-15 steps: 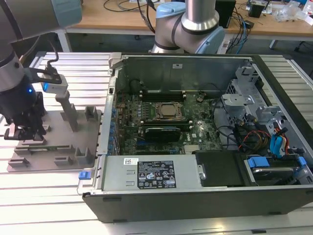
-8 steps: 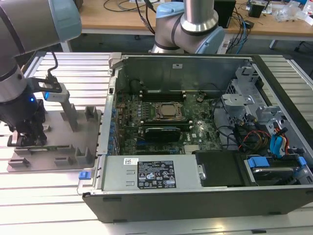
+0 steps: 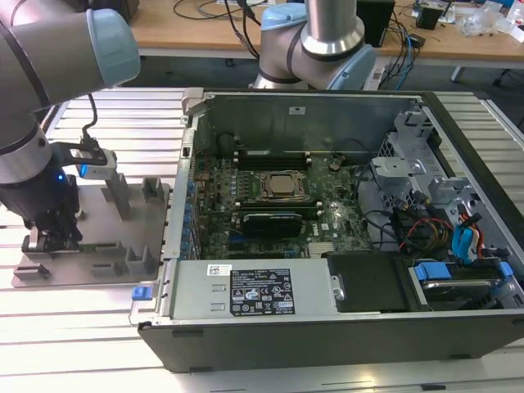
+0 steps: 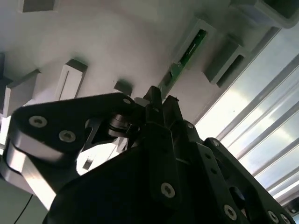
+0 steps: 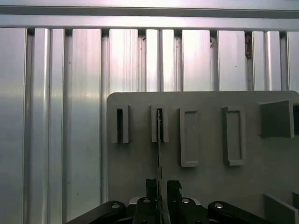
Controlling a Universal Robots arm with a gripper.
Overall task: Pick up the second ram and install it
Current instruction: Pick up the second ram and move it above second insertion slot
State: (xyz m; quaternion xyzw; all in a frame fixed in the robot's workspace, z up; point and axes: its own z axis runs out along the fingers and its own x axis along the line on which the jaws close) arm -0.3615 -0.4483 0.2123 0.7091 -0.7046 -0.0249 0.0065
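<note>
While the arm bends low at the exterior view's left, over a grey fixture plate (image 3: 98, 270) on the slatted aluminium table (image 3: 82, 336), the gripper (image 5: 161, 185) sits at the near end of the second ram (image 5: 159, 144). The ram is a thin green stick standing on edge. Its far end is seated in a slotted holder block (image 5: 159, 123), and its near end runs in between the two black fingers (image 5: 150, 186). In the first wrist view the jaws are parted only narrowly and straddle the stick. A sliver of plate shows between the stick and at least one finger, so they seem not yet clamped, and nothing is lifted. In the second wrist view the green board (image 4: 189, 49) lies in its holder just beyond the fingertips. Well apart, at the exterior view's right, the opened computer case (image 3: 327, 327) holds the motherboard (image 3: 327, 221), with long black slots (image 3: 272, 155) beside the CPU socket (image 3: 282, 187). By this evidence the pick-up step is in hand and installation has not begun. A sound grasp would call for the pads to meet the flat faces squarely, and for the stick to leave along the line of the holder's slot, since any twist could bind so thin a board against the slot walls.
</note>
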